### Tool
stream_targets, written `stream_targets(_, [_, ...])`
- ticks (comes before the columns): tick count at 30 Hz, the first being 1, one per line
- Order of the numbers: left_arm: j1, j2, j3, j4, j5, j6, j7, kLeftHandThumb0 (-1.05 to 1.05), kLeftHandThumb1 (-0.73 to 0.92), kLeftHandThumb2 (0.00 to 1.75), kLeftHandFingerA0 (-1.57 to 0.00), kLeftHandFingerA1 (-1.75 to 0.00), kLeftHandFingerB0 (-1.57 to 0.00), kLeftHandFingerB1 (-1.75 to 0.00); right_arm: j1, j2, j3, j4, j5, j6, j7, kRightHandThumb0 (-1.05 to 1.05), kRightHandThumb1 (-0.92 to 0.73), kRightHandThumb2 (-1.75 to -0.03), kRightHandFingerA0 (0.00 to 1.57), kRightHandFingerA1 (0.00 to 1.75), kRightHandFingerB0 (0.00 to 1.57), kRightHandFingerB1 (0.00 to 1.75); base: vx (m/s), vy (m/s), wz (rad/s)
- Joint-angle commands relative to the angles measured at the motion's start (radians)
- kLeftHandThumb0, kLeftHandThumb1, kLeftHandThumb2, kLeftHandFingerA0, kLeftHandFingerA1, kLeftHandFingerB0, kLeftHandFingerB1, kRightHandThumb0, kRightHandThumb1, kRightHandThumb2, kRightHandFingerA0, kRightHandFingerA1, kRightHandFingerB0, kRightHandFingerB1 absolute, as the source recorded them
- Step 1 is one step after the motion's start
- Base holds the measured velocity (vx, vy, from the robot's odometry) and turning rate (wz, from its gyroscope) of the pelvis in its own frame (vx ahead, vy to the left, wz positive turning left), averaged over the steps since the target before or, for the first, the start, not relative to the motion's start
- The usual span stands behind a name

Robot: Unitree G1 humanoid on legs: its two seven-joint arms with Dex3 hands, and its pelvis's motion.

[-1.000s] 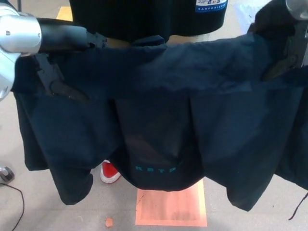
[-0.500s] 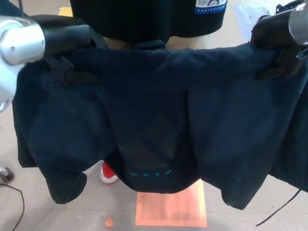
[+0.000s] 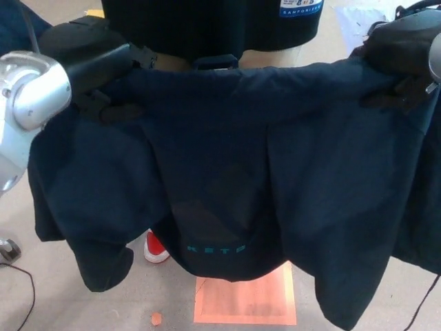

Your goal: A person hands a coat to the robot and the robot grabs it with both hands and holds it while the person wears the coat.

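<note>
Coat (image 3: pixel 275 138) still at about the same height (both hands too)

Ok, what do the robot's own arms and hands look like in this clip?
Left arm: a rounded silver-grey metal joint with small screw holes, leading into a matte black forearm casing and a black left hand with thick fingers. The right hand is likewise black and blocky, with a sliver of silver casing at the picture's edge and a thin cable looping above it. No markings are readable on either.

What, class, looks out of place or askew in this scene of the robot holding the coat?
Nothing stands out. The dark coat hangs spread between the left robot hand and the right robot hand, its top edge roughly level. A small orange scrap lies on the floor beside an orange floor mat, and a red shoe shows beneath the hem.
</note>
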Motion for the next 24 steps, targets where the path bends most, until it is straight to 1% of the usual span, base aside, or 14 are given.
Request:
stream_targets(1, [0.138, 0.015, -0.025, 0.050, 0.233, -0.095, 0.407, -0.38, 0.82, 0.66, -0.77, -1.73, -0.65, -1.52, 0.112, -0.047, -0.124, 0.027, 0.007, -0.145, -0.391, -0.39, -0.86, -0.66, 0.79, 1.75, 0.59, 1.51, 0.00, 0.000, 0.00])
stream_targets(6, [0.111, -0.012, 0.024, 0.115, 0.264, -0.133, 0.699, -0.39, 0.71, 0.63, -0.85, -1.75, -0.64, -1.39, 0.105, 0.008, -0.253, 0.014, 0.065, -0.053, -0.487, -0.42, -0.84, -0.65, 0.77, 1.75, 0.57, 1.58, 0.00, 0.000, 0.00])
stream_targets(8, [0.083, -0.019, 0.049, 0.137, 0.274, -0.118, 0.791, -0.30, 0.83, 0.63, -0.87, -1.75, -0.60, -1.59, 0.091, 0.018, -0.296, 0.005, 0.090, -0.061, -0.518, -0.38, -0.85, -0.65, 0.75, 1.75, 0.58, 1.52, 0.00, 0.000, 0.00])
stream_targets(11, [0.055, -0.034, 0.101, 0.148, 0.219, -0.135, 0.809, -0.30, 0.87, 0.64, -0.86, -1.75, -0.58, -1.62, 0.067, 0.044, -0.325, -0.003, 0.094, -0.032, -0.545, -0.40, -0.84, -0.65, 0.73, 1.75, 0.58, 1.53, 0.00, 0.000, 0.00])
stream_targets(12, [0.031, -0.035, 0.112, 0.158, 0.216, -0.121, 0.820, -0.34, 0.81, 0.66, -0.84, -1.73, -0.66, -1.50, 0.051, 0.051, -0.337, 0.002, 0.098, -0.035, -0.558, -0.39, -0.84, -0.65, 0.73, 1.75, 0.58, 1.53, 0.00, 0.000, 0.00])
stream_targets(14, [0.000, -0.041, 0.116, 0.180, 0.220, -0.104, 0.832, -0.37, 0.79, 0.67, -0.85, -1.72, -0.67, -1.50, 0.022, 0.060, -0.345, 0.020, 0.099, -0.026, -0.557, -0.39, -0.87, -0.66, 0.72, 1.75, 0.55, 1.53, 0.00, 0.000, 0.00])
stream_targets(15, [-0.014, -0.034, 0.119, 0.180, 0.225, -0.100, 0.832, -0.33, 0.78, 0.63, -0.94, -1.65, -0.72, -1.15, 0.012, 0.061, -0.346, 0.018, 0.093, -0.023, -0.563, -0.39, -0.85, -0.70, 0.74, 1.59, 0.67, 1.22, 0.00, 0.000, 0.00])
stream_targets(16, [-0.045, -0.013, 0.125, 0.191, 0.229, -0.120, 0.842, -0.31, 0.76, 0.64, -0.90, -1.71, -0.66, -1.35, -0.010, 0.066, -0.352, 0.018, 0.084, -0.022, -0.579, -0.39, -0.87, -0.67, 0.75, 1.70, 0.63, 1.42, 0.00, 0.000, 0.00])
stream_targets(17, [-0.050, -0.009, 0.127, 0.197, 0.227, -0.132, 0.848, -0.31, 0.76, 0.64, -0.90, -1.71, -0.66, -1.35, -0.013, 0.068, -0.355, 0.019, 0.084, -0.024, -0.582, -0.39, -0.87, -0.67, 0.75, 1.70, 0.63, 1.42, 0.00, 0.000, 0.00])
stream_targets(19, [-0.104, 0.016, 0.140, 0.254, 0.216, -0.203, 0.913, -0.33, 0.80, 0.62, -0.83, -1.75, -0.57, -1.62, -0.060, 0.065, -0.351, 0.057, 0.074, -0.045, -0.603, -0.39, -0.84, -0.68, 0.88, 1.47, 0.77, 1.18, 0.00, 0.000, 0.00])
stream_targets(21, [-0.124, 0.018, 0.150, 0.265, 0.209, -0.197, 0.918, -0.33, 0.77, 0.62, -0.82, -1.75, -0.61, -1.57, -0.077, 0.068, -0.354, 0.069, 0.073, -0.045, -0.608, -0.38, -0.83, -0.70, 0.86, 1.54, 0.75, 1.26, 0.00, 0.000, 0.00])
stream_targets(22, [-0.140, 0.025, 0.149, 0.267, 0.220, -0.184, 0.920, -0.37, 0.83, 0.70, -0.86, -1.73, -0.70, -1.53, -0.089, 0.067, -0.359, 0.075, 0.074, -0.046, -0.611, -0.39, -0.86, -0.67, 0.89, 1.30, 0.76, 1.07, 0.00, 0.000, 0.00])
stream_targets(23, [-0.157, 0.033, 0.145, 0.268, 0.235, -0.171, 0.923, -0.37, 0.83, 0.70, -0.86, -1.73, -0.70, -1.53, -0.101, 0.065, -0.362, 0.079, 0.073, -0.043, -0.615, -0.39, -0.86, -0.67, 0.89, 1.30, 0.76, 1.07, 0.00, 0.000, 0.00])
stream_targets(24, [-0.166, 0.037, 0.144, 0.270, 0.240, -0.169, 0.926, -0.37, 0.83, 0.70, -0.87, -1.73, -0.70, -1.52, -0.108, 0.067, -0.366, 0.084, 0.073, -0.043, -0.622, -0.37, -0.69, -1.08, 0.98, 1.15, 0.79, 0.99, 0.00, 0.000, 0.00])
